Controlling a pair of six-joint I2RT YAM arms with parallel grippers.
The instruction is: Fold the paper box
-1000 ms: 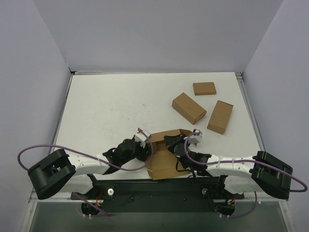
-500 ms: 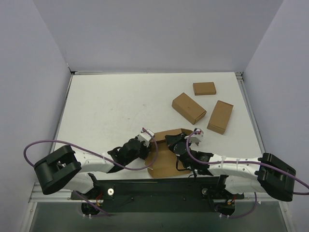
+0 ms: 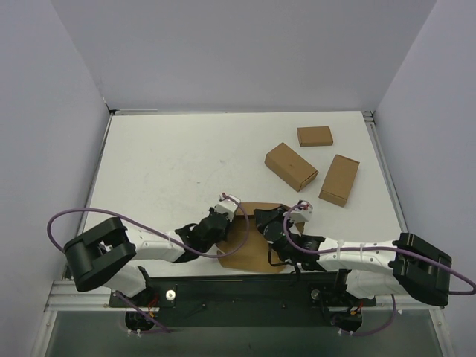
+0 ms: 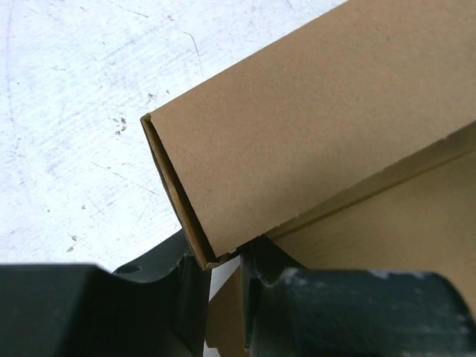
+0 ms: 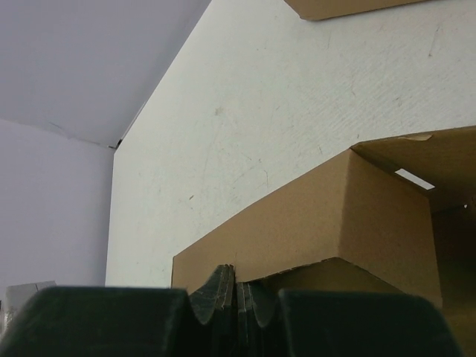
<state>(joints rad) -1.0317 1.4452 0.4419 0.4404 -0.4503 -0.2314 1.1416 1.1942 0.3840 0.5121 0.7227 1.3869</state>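
In the last second my left gripper (image 4: 223, 279) moves slightly upward in the top view. Its jaws narrow around the lower corner of a raised wall of the paper box (image 3: 256, 249), but I cannot tell if they press it already. My right gripper (image 5: 236, 286) stays pressed together and seems to pinch the same wall's edge. I judge that a side wall is being folded up. The box lies at the lower centre of the top view, hollow side up. Its long axis seems to run bottom to top, but the arms hide much.
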